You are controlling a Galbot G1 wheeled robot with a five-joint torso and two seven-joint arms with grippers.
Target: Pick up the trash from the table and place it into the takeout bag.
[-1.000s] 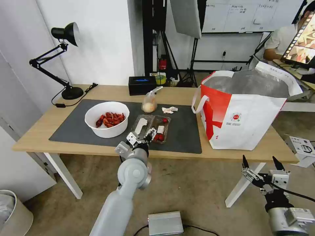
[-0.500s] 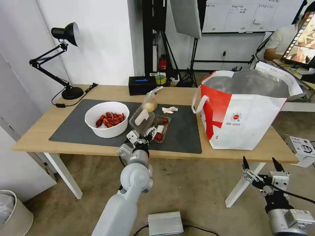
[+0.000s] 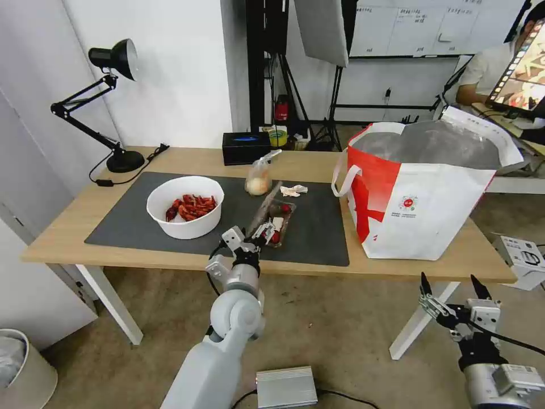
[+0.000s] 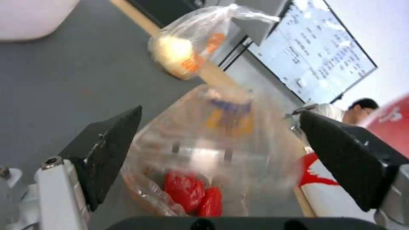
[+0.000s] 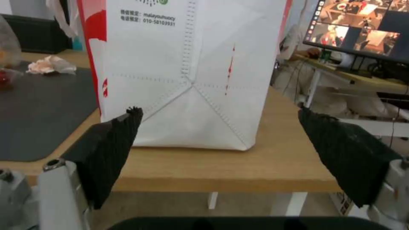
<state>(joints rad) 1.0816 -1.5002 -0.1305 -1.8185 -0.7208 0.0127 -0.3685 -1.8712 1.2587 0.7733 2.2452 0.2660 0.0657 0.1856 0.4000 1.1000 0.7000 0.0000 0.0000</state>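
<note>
On the dark mat (image 3: 125, 221) of the table (image 3: 68, 227) stand the white bowl of red shells (image 3: 184, 205), the knotted clear bag (image 3: 258, 180) and the crumpled tissue (image 3: 293, 190). The clear hinged tray (image 3: 278, 218) lies near the mat's front, its lid tilted up almost on edge. My left gripper (image 3: 250, 234) is open at the tray's near end. In the left wrist view the tray (image 4: 213, 150) sits between the spread fingers of that gripper (image 4: 220, 113), with the knotted bag (image 4: 183, 54) beyond. The takeout bag (image 3: 420, 193) stands open at the right. My right gripper (image 3: 451, 289) is open in front of the table edge, facing the bag's side (image 5: 191, 64).
A black desk lamp (image 3: 113, 108) and a black box (image 3: 245, 147) stand along the table's far edge. On the floor are a silver box (image 3: 286, 386), a pale bin (image 3: 22, 369) at the left and a white carton (image 3: 525, 258) at the right.
The tray's lid has swung up from lying flat on the mat to nearly upright over its base. My left gripper has risen a little and turned at the tray's front. The right arm has stayed put.
</note>
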